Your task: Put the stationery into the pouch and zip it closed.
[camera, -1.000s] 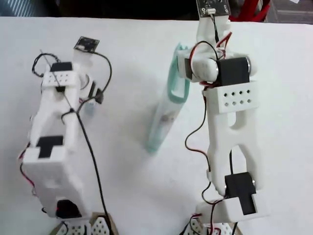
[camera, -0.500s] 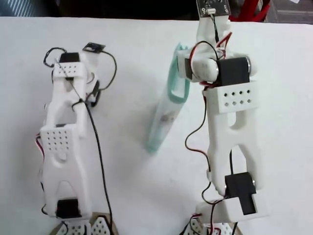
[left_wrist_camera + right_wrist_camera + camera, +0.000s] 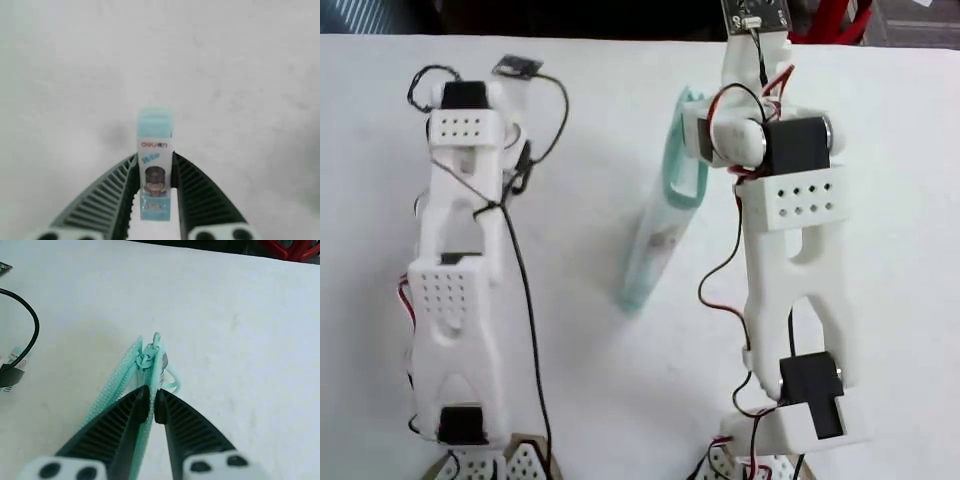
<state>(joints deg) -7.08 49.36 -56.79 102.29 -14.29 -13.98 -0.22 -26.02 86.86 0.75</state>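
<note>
A light-blue eraser [image 3: 154,130] in a printed white sleeve sits clamped between the fingers of my left gripper [image 3: 154,161], a little above the white table with its shadow beside it. In the high view the left arm [image 3: 465,130] stretches toward the table's back left. The teal mesh pouch [image 3: 658,235] stands on edge in the middle of the table. My right gripper [image 3: 151,393] is shut on the pouch's top edge, just in front of the zipper pull [image 3: 150,358]. The right arm [image 3: 790,190] stands right of the pouch.
A black cable [image 3: 520,270] trails along the left arm; in the right wrist view it shows as a loop [image 3: 27,335]. Red items [image 3: 830,22] lie past the table's far edge. Bare white tabletop [image 3: 590,120] separates the left arm from the pouch.
The left arm has stretched out toward the back of the table, carrying the eraser with it. The right arm and the pouch have stayed put.
</note>
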